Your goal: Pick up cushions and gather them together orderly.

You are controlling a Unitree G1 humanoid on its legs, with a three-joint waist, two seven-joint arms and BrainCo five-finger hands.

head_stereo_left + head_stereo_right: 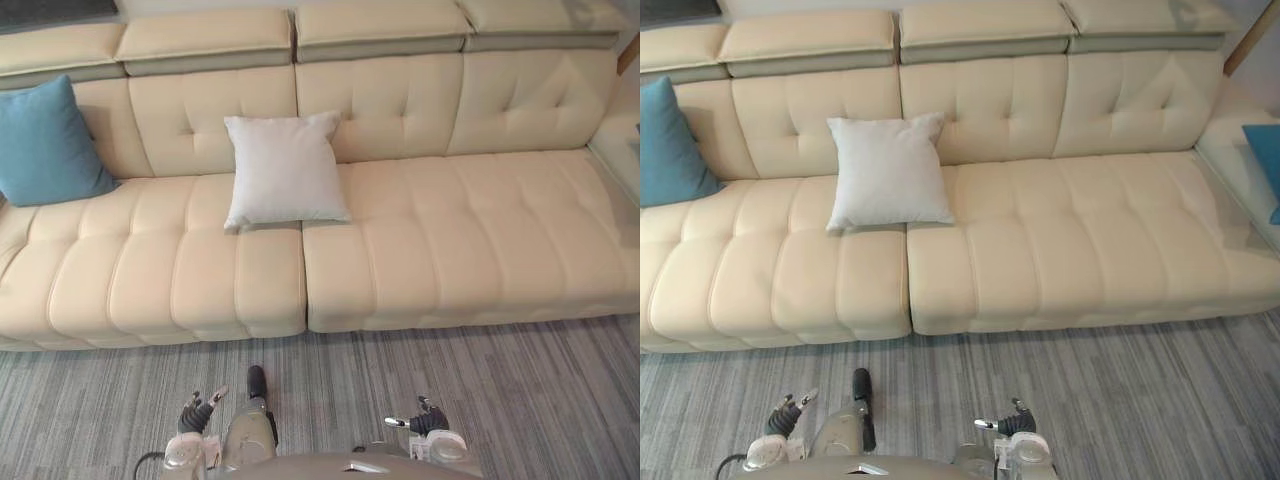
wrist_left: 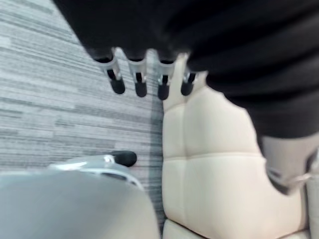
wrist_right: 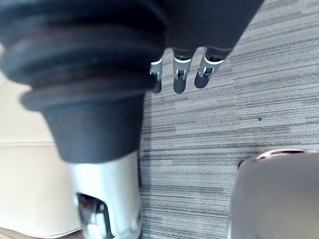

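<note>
Nothing is gathered yet, as I judge it. At the far left a blue cushion (image 1: 45,145) leans on the backrest of the sofa (image 1: 450,230), slightly tilted. My left hand (image 1: 195,412) hangs low over the floor (image 1: 520,400), fingers straight and empty. Near the middle the white cushion (image 1: 285,170) stands upright against the backrest, facing me; it is square, so no long axis. My right hand (image 1: 428,420) is likewise slack and empty. At the far right a second blue cushion (image 1: 1265,160) shows partly. All the lifting remains
</note>
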